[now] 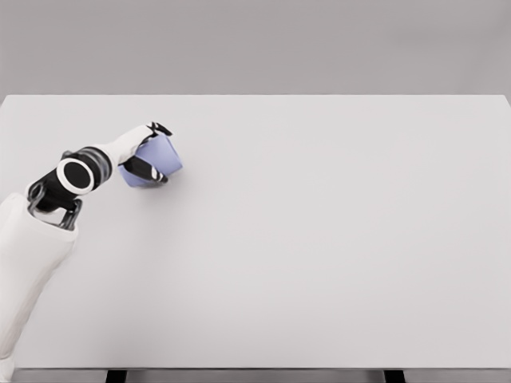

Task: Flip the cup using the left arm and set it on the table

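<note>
A pale blue cup (157, 159) is tilted on its side at the left of the white table (319, 239). My left hand (153, 152) is shut on the cup, with fingertips above its upper edge and the thumb across its lower side. The white left arm comes in from the lower left corner. Whether the cup touches the table I cannot tell. The cup's opening is hidden from this angle.
The table's far edge runs across the top of the view and its front edge along the bottom, with dark legs just visible beneath.
</note>
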Available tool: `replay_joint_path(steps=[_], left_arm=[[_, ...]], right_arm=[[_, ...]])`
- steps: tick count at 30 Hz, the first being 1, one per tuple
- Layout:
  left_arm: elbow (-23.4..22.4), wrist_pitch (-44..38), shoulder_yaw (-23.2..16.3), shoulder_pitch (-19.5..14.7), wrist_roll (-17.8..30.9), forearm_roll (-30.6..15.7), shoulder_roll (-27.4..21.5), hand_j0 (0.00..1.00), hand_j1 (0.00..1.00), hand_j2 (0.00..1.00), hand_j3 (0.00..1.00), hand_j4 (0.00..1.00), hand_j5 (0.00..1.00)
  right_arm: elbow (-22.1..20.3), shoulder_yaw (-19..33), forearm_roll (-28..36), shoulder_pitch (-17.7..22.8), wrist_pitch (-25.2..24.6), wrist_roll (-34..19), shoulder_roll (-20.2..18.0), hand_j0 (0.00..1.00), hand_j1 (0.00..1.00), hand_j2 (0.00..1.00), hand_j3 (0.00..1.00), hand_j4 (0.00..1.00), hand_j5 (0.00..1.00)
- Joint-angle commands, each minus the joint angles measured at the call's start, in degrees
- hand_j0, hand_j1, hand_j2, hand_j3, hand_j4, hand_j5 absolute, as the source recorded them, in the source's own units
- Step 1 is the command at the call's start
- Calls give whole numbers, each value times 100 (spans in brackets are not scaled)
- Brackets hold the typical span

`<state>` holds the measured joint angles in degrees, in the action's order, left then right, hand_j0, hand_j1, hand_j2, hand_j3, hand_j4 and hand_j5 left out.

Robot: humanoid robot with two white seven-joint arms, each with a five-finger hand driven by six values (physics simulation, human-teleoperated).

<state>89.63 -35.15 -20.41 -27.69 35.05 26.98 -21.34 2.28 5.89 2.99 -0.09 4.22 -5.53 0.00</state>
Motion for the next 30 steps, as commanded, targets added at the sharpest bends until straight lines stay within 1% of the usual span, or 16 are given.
replay_joint_path(steps=[1, 3, 5, 6, 8, 11, 12, 14, 16, 17, 20, 21, 22, 24, 27, 30], left_arm=[[11, 15, 98, -9, -5, -210, -45, 36, 36, 36, 36, 36, 36], [2, 15, 361, 9, -5, -570, -72, 36, 36, 36, 36, 36, 36], [2, 15, 511, 44, -5, -799, -124, 36, 36, 36, 36, 36, 36], [-16, 270, 652, 70, -5, -1097, -239, 36, 36, 36, 36, 36, 36], [-42, 1070, 678, 70, -5, -1467, -432, 36, 36, 36, 36, 36, 36], [-138, 1861, 907, 79, -5, -1757, -538, 36, 36, 36, 36, 36, 36], [-393, 2257, 995, 88, -5, -1871, -538, 37, 37, 37, 37, 37, 37], [-1008, 3267, 1083, 88, -5, -2381, -538, 36, 36, 36, 36, 36, 36], [-1536, 4190, 1188, 88, -5, -2662, -529, 36, 36, 36, 36, 36, 36], [-1755, 4586, 1285, 114, -5, -2847, -529, 36, 36, 36, 36, 36, 36], [-2362, 5456, 1320, 106, -5, -3506, -485, 36, 36, 36, 36, 36, 36], [-2555, 5632, 1373, 97, -5, -3611, -441, 36, 36, 36, 36, 36, 36], [-2679, 5764, 1531, 97, -5, -3673, -397, 36, 36, 36, 36, 36, 36], [-2907, 5835, 1742, 97, -5, -3910, -186, 37, 37, 37, 37, 37, 37], [-3275, 6036, 1803, 97, -5, -4437, -46, 36, 36, 36, 36, 36, 36], [-3584, 6204, 1970, 97, -5, -4710, 262, 36, 36, 36, 36, 36, 36]], right_arm=[[0, 0, 0, 0, 0, -1, 0, 100, 100, 100, 100, 100, 100], [0, 0, 0, 0, 0, -1, 0, 100, 100, 100, 100, 100, 100], [0, 0, 0, 0, 0, -1, 0, 100, 100, 100, 100, 100, 100], [0, 0, 0, 0, 0, -1, 0, 100, 100, 100, 100, 100, 100], [0, 0, 0, 0, 0, -1, 0, 100, 100, 100, 100, 100, 100], [0, 0, 0, 0, 0, -1, 0, 100, 100, 100, 100, 100, 100], [0, 0, 0, 0, 0, -1, 0, 100, 100, 100, 100, 100, 100], [0, 0, 0, 0, 0, -1, 0, 100, 100, 100, 100, 100, 100], [0, 0, 0, 0, 0, -1, 0, 100, 100, 100, 100, 100, 100], [0, 0, 0, 0, 0, -1, 0, 100, 100, 100, 100, 100, 100], [0, 0, 0, 0, 0, -1, 0, 100, 100, 100, 100, 100, 100], [0, 0, 0, 0, 0, -1, 0, 100, 100, 100, 100, 100, 100], [0, 0, 0, 0, 0, -1, 0, 100, 100, 100, 100, 100, 100], [0, 0, 0, 0, 0, -1, 0, 100, 100, 100, 100, 100, 100], [0, 0, 0, 0, 0, -1, 0, 100, 100, 100, 100, 100, 100], [0, 0, 0, 0, 0, -1, 0, 100, 100, 100, 100, 100, 100]])
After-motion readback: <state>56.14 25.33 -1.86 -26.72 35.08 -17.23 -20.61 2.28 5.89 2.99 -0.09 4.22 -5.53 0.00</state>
